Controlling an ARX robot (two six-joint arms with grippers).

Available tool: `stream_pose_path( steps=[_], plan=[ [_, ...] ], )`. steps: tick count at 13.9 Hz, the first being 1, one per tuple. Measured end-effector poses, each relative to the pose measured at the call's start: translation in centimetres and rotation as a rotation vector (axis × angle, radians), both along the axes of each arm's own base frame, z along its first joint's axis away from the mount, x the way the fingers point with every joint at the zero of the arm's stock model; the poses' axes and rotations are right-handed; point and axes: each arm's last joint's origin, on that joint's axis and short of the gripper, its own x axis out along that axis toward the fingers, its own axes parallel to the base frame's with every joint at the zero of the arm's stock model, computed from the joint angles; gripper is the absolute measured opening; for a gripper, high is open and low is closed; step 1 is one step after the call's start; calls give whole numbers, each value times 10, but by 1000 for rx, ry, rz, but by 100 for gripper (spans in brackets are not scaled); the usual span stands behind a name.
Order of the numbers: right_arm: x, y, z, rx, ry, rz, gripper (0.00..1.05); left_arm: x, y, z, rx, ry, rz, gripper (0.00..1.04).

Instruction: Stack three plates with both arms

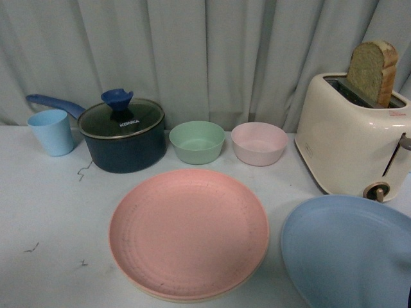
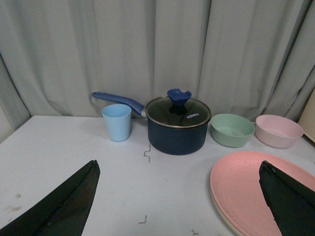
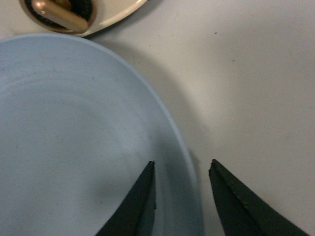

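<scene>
**Blue plate left to stack**

R gripper [image 3: 182,162] is parted astride the light blue plate [image 1: 350,253] rim, beside the toaster [image 1: 350,144], prob. to pinch-lift it. L gripper [image 2: 178,162] is spread wide, empty. Mid-table, pink plate [image 1: 188,231] sits on cream plate [image 1: 192,299]. Count: 3 plates, green bowl [image 1: 196,141] + pink bowl [image 1: 259,142] = 2, 1 cup [image 1: 51,131], 1 saucepan [image 1: 123,141].

left claw [image 2: 178,163] is spread wide, its two dark fingers [image 2: 64,206] far apart at opposite edges of the left wrist view, gripping nothing. right claw [image 3: 181,163] is parted more narrowly, its dark tapered fingers [image 3: 135,206] leaning toward each other, tips not touching, aimed steeply downward.
</scene>
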Motion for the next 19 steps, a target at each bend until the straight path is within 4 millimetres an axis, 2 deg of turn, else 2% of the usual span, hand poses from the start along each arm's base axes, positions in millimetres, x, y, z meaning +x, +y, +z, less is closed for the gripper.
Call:
stream_pose_path(
  steps=[1, 2, 3, 4, 5, 7, 8, 11, 14, 16, 19],
  plan=[
    [-3, -6, 0, 10, -2, -2, 15, 0, 0, 0, 0, 0, 0, 98],
    [-17, -12, 14, 56, -26, 14, 2, 0, 0, 0, 0, 0, 0, 98],
    [-40, -10, 42, 87, -45, 40, 2, 0, 0, 0, 0, 0, 0, 98],
    [-43, -4, 57, 100, -78, 75, 2, 0, 0, 0, 0, 0, 0, 98],
    [-41, 9, 81, 104, -147, 122, 2, 0, 0, 0, 0, 0, 0, 98],
    [-26, 30, 109, 117, -256, 182, 2, 0, 0, 0, 0, 0, 0, 98],
    [-15, 41, 116, 136, -274, 198, 2, 0, 0, 0, 0, 0, 0, 98],
    [15, 75, 115, 179, -248, 225, 2, 0, 0, 0, 0, 0, 0, 98],
    [48, 134, 105, 191, -185, 291, 2, 0, 0, 0, 0, 0, 0, 98],
    [55, 157, 95, 178, -143, 308, 2, 0, 0, 0, 0, 0, 0, 98],
    [62, 179, 75, 161, -68, 319, 2, 0, 0, 0, 0, 0, 0, 98]
  ],
)
